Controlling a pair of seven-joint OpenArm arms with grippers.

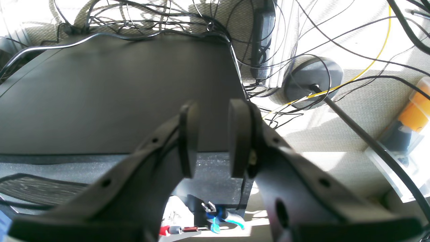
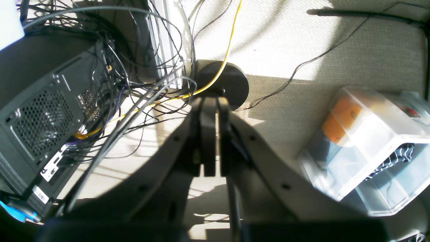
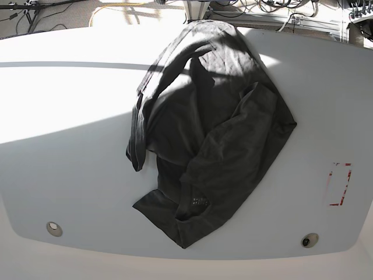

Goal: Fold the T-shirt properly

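Claws [image 1: 211,139] above cabled floor [image 2: 336,43]

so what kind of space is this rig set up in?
Probably a robotics lab or workshop: a tangle of black cables on carpeted floor, a black perforated computer case, and a crumpled dark charcoal T-shirt on a plain white table.

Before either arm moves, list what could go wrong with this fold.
1. The T-shirt lies crumpled with layers overlapping, so a pinch may catch several layers at once.
2. Its top edge reaches the far rim of the table; a pull that way could drag it off.
3. Neither gripper shows in the base view: the left gripper, slightly open, and the shut right gripper look out over loose cables that an arm could snag.
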